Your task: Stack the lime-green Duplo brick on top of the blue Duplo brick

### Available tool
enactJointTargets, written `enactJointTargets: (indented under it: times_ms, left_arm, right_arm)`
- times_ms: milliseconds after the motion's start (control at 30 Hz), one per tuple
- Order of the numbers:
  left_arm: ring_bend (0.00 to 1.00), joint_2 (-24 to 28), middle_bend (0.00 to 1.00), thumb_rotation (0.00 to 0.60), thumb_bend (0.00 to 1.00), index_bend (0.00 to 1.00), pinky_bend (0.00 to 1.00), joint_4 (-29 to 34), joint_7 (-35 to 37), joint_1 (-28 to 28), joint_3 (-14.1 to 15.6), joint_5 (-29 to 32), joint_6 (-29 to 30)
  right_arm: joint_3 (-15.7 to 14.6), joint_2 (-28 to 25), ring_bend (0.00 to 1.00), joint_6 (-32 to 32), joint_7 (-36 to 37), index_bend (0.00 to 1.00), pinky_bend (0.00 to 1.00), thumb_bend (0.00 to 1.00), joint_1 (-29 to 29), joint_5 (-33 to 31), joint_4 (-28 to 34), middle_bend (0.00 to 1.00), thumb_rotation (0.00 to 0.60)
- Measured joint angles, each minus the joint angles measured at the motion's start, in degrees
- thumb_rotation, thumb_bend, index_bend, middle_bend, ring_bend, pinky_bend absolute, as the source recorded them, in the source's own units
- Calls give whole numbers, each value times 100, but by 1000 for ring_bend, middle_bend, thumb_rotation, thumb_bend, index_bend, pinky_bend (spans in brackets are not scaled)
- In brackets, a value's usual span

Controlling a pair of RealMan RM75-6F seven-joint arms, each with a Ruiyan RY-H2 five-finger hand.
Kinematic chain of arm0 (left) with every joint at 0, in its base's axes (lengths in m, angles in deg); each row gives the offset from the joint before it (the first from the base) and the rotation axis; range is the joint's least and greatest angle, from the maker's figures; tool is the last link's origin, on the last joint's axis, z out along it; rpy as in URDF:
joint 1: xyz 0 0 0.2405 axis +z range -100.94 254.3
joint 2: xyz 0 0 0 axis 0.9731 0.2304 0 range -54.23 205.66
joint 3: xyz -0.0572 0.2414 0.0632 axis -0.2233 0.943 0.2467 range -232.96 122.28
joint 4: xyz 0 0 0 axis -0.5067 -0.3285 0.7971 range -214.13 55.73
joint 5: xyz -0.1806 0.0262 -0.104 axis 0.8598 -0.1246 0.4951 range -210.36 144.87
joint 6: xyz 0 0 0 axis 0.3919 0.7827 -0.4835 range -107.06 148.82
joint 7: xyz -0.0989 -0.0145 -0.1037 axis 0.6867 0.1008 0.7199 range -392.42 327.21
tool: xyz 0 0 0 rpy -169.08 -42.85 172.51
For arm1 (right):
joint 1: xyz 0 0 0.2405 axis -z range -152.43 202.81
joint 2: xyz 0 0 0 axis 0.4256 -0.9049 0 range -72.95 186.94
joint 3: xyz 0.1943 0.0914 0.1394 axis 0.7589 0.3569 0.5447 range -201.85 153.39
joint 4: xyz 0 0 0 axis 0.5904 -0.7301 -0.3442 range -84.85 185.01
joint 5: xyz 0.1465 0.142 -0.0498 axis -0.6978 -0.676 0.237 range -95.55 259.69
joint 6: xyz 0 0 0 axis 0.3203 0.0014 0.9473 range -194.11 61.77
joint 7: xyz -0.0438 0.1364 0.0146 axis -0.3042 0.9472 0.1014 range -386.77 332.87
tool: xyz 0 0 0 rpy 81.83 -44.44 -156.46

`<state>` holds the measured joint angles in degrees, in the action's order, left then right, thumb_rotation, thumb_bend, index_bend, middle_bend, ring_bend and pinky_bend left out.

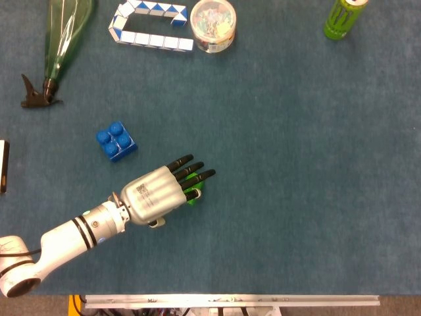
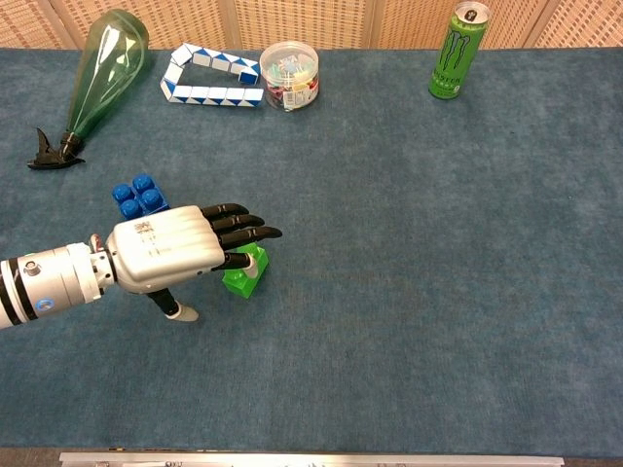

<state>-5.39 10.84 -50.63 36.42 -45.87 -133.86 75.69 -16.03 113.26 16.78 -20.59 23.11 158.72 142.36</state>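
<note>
Chest and head views show left robot hand fingers spread over lime-green brick.

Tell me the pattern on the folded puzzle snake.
Snake: blue and white triangles; clearest in chest view.

The left arm enters from the lower left corner of the head view and slants up toward the frame's middle, its white forearm ending in a silver-backed left hand. The hand lies back-up, its black fingers stretched out side by side toward the right, the thumb tucked beneath the palm.
</note>
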Motion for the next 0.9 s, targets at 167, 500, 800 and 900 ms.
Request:
enactJointTargets:
  times_ms: [167, 500, 800, 900]
  left_arm:
    - [0, 5, 0, 600, 0, 278, 68, -7, 69, 55, 28, -5, 50]
    - [0, 80, 0, 600, 0, 267, 68, -6, 199, 214, 97, -28, 236]
    - [0, 157, 0, 600, 0, 267, 68, 48, 240, 355, 137, -48, 382]
    - [0, 182, 0, 600, 0, 267, 69, 95, 251, 385, 150, -70, 413]
  right_arm:
    - [-20, -4, 305, -11, -53, 547, 301, 70, -10, 28, 2, 389, 600]
    - [-71, -18, 304, -59, -169, 544, 301, 71, -32, 69, 46, 389, 600]
    - [-99, -42, 305, -66, -175, 542, 301, 71, -31, 96, 69, 389, 600]
    - [-100, -46, 305, -63, -167, 542, 301, 71, -30, 97, 73, 389, 600]
